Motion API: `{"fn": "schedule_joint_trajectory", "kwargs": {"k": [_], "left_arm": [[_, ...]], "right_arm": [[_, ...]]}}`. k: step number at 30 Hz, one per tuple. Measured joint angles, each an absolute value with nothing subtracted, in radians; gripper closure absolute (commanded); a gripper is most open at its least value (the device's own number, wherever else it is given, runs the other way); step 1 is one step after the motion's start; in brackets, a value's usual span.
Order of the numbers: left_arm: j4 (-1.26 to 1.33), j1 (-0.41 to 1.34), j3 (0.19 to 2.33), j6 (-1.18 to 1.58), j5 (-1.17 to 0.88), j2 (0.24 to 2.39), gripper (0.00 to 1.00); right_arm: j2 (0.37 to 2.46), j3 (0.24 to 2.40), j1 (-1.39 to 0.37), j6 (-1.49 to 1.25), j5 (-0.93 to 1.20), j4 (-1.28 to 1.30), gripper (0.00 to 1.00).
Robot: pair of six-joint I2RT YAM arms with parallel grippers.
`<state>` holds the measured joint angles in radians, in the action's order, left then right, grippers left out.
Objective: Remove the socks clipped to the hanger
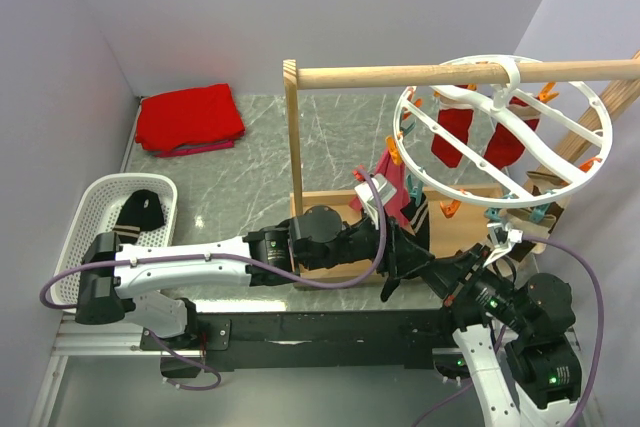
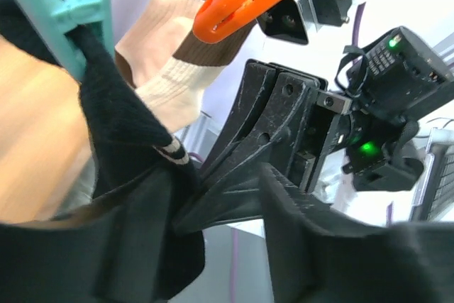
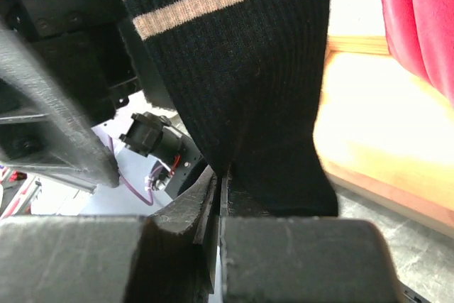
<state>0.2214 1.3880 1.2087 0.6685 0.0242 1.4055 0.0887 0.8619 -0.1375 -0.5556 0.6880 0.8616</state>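
Black sock pinched low, peg not yet freed: I am watching for slip or drag.
Top: the black sock is hanging from the hanger, and both arms are crowding under it, risking a knock. Left wrist: the left gripper is standing open while the teal peg is clamping the cuff. Right wrist: the right gripper is pinching the sock's lower edge, so I am expecting a pull to slip or tilt the ring.

both arms reach inward, left claw parted, right claw pressed closed.
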Motion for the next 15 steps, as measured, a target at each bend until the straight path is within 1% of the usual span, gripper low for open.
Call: {"fn": "schedule_joint_trajectory", "kwargs": {"k": [1,4,5,9,12,15], "left_arm": [[0.218,1.388,1.209,0.671,0.026,1.405,0.28],[0.201,1.388,1.206,0.667,0.052,1.392,0.17],[0.195,1.388,1.199,0.666,0.064,1.378,0.16],[0.152,1.388,1.183,0.667,0.163,1.305,0.16],[0.135,1.384,1.186,0.67,0.254,1.259,0.18],[0.11,1.373,1.234,0.662,0.315,1.258,0.19]], "right_arm": [[0.089,0.862,-0.138,-0.552,0.686,0.867,1.0],[0.086,0.862,-0.138,-0.547,0.681,0.881,1.0],[0.085,0.862,-0.138,-0.545,0.681,0.884,1.0],[0.079,0.862,-0.138,-0.54,0.681,0.892,1.0],[0.079,0.862,-0.138,-0.537,0.681,0.893,1.0],[0.079,0.862,-0.138,-0.538,0.681,0.892,1.0]]}}
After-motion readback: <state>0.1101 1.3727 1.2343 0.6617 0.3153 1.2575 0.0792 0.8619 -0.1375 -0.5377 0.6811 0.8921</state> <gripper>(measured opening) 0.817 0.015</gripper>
